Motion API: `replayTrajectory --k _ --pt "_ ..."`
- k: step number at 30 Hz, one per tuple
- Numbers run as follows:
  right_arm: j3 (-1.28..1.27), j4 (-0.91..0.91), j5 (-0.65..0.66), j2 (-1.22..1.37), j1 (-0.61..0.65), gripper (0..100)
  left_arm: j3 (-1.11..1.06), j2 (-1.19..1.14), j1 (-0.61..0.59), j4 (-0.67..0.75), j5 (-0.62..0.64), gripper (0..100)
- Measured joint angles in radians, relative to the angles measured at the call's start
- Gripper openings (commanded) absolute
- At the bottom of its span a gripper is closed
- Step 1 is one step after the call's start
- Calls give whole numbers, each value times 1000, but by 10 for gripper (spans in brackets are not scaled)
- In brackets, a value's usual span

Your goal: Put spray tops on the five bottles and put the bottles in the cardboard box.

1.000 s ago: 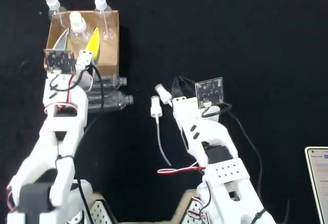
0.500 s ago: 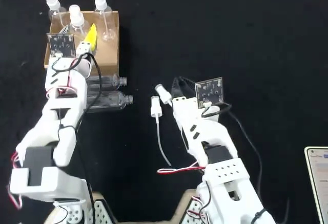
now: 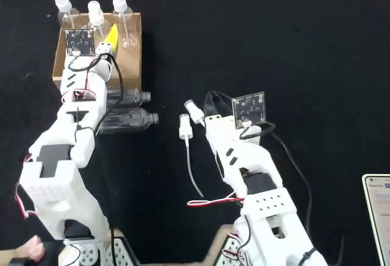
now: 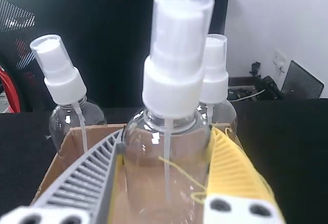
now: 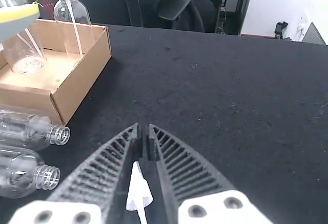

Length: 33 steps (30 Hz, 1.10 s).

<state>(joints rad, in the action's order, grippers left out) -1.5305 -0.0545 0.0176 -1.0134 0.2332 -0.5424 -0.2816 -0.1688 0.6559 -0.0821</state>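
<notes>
Two uncapped bottles (image 3: 125, 120) beside cardboard box (image 3: 131, 64)

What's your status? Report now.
Left gripper shut on capped bottle at box. Right gripper shut on spray top. Two bottles lie uncapped beside box. Nothing in the way.

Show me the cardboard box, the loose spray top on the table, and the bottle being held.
cardboard box (image 3: 129, 65): high view, bare patch of its floor.
loose spray top (image 3: 185, 129): high view, its white head.
held bottle (image 4: 148, 162): left wrist view, its clear body.
</notes>
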Motion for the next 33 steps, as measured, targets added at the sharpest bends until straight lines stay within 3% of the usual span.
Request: replayTrajectory --k 12,20,29,33 --pt "0 0 0 0 0 15 110 -123 -14 0 8 170" --pt "0 0 0 0 0 15 209 -212 -63 0 166 170" --pt "0 0 0 0 0 15 235 -229 -72 0 175 170" --pt "0 0 0 0 0 15 253 -244 -72 0 124 170"
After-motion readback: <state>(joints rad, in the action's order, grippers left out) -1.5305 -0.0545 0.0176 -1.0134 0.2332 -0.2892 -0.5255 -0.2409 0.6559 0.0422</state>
